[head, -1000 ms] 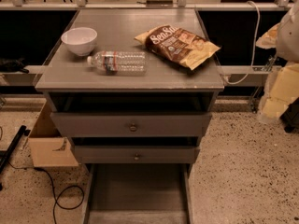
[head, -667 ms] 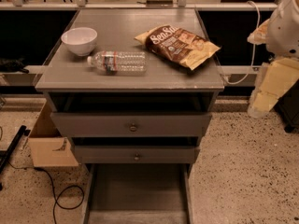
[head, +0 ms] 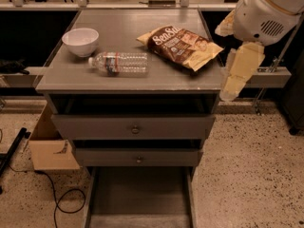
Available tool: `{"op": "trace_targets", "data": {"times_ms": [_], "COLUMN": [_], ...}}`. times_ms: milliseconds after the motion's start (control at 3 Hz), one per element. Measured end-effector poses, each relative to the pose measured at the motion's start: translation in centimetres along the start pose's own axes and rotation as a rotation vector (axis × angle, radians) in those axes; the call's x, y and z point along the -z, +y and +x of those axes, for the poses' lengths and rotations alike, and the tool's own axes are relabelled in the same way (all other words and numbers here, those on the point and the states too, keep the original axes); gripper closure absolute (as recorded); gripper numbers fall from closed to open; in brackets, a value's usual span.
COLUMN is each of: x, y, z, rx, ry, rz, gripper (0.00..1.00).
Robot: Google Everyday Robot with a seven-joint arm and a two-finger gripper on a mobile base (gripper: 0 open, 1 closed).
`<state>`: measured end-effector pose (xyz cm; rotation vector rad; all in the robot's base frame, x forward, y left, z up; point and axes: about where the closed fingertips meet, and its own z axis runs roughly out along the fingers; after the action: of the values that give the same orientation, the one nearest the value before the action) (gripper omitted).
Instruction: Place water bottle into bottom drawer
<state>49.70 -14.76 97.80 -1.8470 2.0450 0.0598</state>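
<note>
Clear ribbed water bottle (head: 118, 63) on grey cabinet (head: 124, 34), cream gripper (head: 229, 92) beside it, jaws unclear

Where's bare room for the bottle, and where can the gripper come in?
In the bottom drawer, the floor shows bare between the side walls. On the cabinet top, bare strips lie behind the bowl and along the front edge before the water bottle. Crowded: the middle, bottle between bowl and chip bag. The gripper hangs beside the top's right edge.

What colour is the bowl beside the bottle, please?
The bowl is white, camera view; gripper hangs right of cabinet.
</note>
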Motion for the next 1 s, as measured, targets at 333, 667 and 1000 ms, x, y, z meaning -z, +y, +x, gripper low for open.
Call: {"op": "trace_targets", "data": {"times_ms": [333,667,1000], "x": [-1.3,-1.5,-2.4], "y": [-1.6,-1.7,-2.3], "z": [-3.0,-3.0,-3.2], "rx": [0.036,0.035,0.029], "ry": [-0.122,-0.131,-0.192], "rz": [-0.061,-0.065,-0.094], "gripper": [0.00,0.00,0.00]}}
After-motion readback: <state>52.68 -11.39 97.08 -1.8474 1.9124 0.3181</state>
